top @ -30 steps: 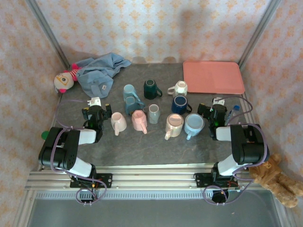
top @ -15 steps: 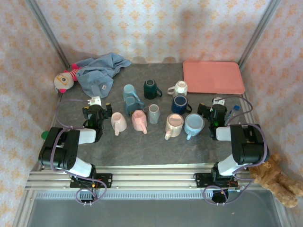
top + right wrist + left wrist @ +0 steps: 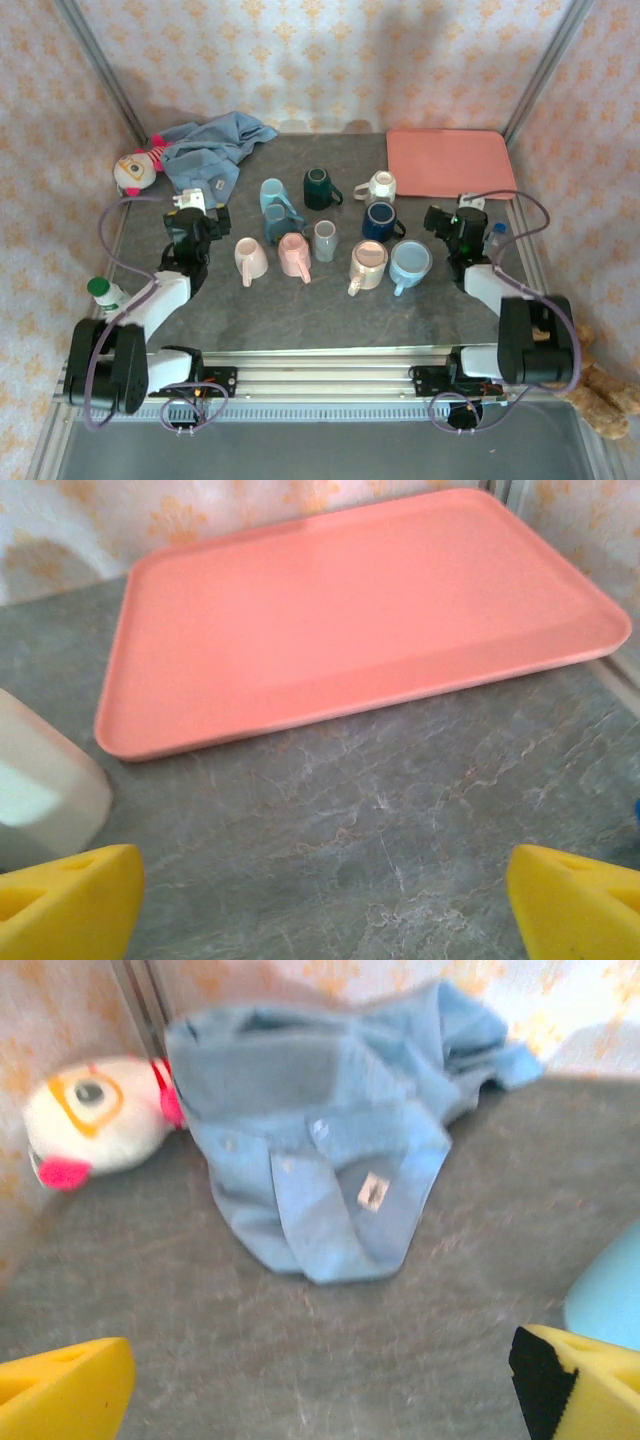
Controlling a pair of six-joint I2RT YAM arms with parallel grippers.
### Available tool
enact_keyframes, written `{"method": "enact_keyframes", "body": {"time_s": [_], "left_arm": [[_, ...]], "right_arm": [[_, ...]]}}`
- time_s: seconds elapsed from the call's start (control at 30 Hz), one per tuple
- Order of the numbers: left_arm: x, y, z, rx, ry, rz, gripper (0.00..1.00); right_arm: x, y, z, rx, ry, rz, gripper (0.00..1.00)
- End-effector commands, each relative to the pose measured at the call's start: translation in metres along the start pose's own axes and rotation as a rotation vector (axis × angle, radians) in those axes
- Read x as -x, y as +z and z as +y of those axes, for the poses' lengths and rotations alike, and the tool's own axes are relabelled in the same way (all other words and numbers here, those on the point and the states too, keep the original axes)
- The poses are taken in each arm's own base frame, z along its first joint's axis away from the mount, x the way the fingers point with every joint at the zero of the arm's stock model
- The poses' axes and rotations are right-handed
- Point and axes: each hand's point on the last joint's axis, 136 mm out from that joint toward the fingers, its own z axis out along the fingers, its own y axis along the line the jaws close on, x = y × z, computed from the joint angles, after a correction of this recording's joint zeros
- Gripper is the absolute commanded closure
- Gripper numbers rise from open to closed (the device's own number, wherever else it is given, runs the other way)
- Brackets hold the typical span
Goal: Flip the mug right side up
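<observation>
Mugs (image 3: 295, 255) clustered on grey marbled table (image 3: 330, 320); patterned walls (image 3: 330, 50); left fingers (image 3: 60, 1385), right fingers (image 3: 65, 895) spread.

Matt pink plastic tray (image 3: 360, 610), soft blue cloth (image 3: 330, 1160) (creased), tabletop (image 3: 400, 810) w/ stone-look marbling.

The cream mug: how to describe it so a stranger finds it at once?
Start at the pink tray in the far right corner of the table. Beside its near left corner sits the cream mug. It is the palest mug, between the tray and a dark green mug, behind a dark blue mug.
</observation>
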Motion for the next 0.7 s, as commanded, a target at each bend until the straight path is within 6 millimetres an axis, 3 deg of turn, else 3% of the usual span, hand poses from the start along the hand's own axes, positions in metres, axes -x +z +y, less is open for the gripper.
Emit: {"method": "enact_keyframes", "body": {"time_s": [0.0, 0.17, 0.27, 0.37, 0.5, 0.67], "left_arm": [[-0.002, -0.027, -0.002, -0.047, 0.001, 0.114, 0.02], [0.034, -0.070, -0.018, -0.198, -0.092, 0.169, 0.01], [0.040, -0.091, -0.039, -0.331, -0.105, 0.268, 0.02], [0.037, -0.106, -0.049, -0.395, -0.111, 0.371, 0.04], [0.035, -0.125, -0.072, -0.547, -0.109, 0.421, 0.05], [0.025, -0.138, -0.103, -0.710, -0.102, 0.453, 0.04]], "right_arm": [[0.010, -0.030, 0.000, -0.008, 0.079, 0.111, 0.08], [0.040, -0.081, 0.046, 0.230, 0.152, 0.191, 0.19], [0.046, -0.111, 0.077, 0.393, 0.127, 0.256, 0.22], [0.042, -0.133, 0.093, 0.469, 0.054, 0.328, 0.22], [0.034, -0.150, 0.091, 0.452, -0.010, 0.422, 0.22], [0.021, -0.163, 0.068, 0.307, 0.044, 0.540, 0.22]]}}
